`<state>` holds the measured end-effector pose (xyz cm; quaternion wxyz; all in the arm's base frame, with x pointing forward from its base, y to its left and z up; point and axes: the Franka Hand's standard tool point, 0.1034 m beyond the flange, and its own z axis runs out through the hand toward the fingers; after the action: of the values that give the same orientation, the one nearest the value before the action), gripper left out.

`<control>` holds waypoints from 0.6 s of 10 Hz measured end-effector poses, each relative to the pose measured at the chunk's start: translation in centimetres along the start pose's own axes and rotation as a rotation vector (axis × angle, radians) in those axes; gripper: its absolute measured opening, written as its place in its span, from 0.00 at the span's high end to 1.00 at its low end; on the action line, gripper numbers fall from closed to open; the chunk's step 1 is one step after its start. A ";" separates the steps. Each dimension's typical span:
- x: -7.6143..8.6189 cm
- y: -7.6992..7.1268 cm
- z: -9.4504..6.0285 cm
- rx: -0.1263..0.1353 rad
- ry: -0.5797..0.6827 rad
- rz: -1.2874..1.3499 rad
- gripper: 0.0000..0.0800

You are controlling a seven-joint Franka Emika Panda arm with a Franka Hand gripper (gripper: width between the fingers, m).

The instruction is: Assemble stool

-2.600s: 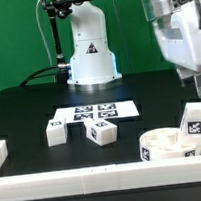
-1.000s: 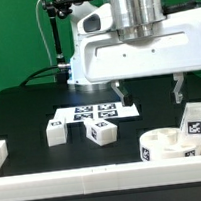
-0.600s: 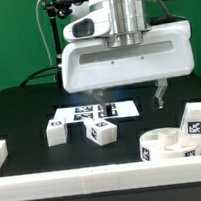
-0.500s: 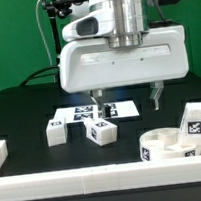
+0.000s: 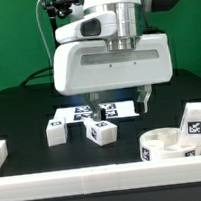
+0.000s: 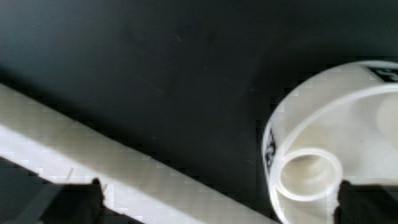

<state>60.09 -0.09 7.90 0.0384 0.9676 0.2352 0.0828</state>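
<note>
— With one of the legs joined to the disc (image 5: 172, 149), which step would you say is in hand?

— A later one, I judge: a reach for the next leg. The disc lies flat, hollow side up, at the exterior view's right, just behind the front rail (image 5: 76, 177). The wrist view shows the disc (image 6: 347, 115) near that rail (image 6: 107, 150) too.

— And the gripper?

— The gripper (image 5: 118, 108) hangs above the table (image 5: 19, 112), jaws spread wide with nothing between them.

— Where are the legs?

— The upright leg (image 5: 196, 120) stands in the disc, at its right side. The middle leg (image 5: 102, 133) lies tilted in front of the marker board (image 5: 75, 115). The third leg (image 5: 56, 132) sits further to the exterior view's left.

— What does the next move call for?

— Probably a straight descent with the fingers straddling one leg, lined up squarely before closing.

— Any tight edges?

— The front rail hems the disc on its near side, and the upright leg stands up out of the disc itself. Bare table lies between the disc and the middle leg, and more at the exterior view's left, so that is the freer side to work from.
</note>
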 end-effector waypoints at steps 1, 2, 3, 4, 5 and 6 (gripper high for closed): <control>-1.1 0.4 0.3 0.002 -0.010 -0.001 0.19; -2.5 0.4 0.7 0.003 -0.022 0.002 0.19; -3.6 0.1 0.9 0.011 -0.036 0.006 0.19; -4.5 0.0 1.2 0.008 -0.039 0.002 0.19; -5.8 -0.2 1.7 0.007 -0.048 0.009 0.19; -6.0 0.1 1.7 0.007 -0.050 0.016 0.19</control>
<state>55.16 -3.03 5.35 0.0401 0.9714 0.2267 0.0578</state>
